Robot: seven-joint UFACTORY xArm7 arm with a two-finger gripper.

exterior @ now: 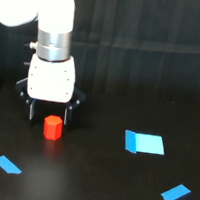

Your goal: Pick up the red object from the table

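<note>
- A small red-orange hexagonal block stands upright on a wide matte black bench, and it serves as the landmark for everything else here.
- Directly above and just behind the block hangs the white robot arm's hand, with one dark finger on each side of the block.
- The fingers are spread apart and released; whether either one touches the block cannot be made out, because dark fingers blend into the dark bench.
- The arm's upper part is cut off by the picture's top and left edges.
- Well to the exterior view's right of the block lies a light blue piece.
- Farther right and nearer the camera lies a small blue strip.
- To the left of the block and nearer the camera lies another blue strip.
</note>
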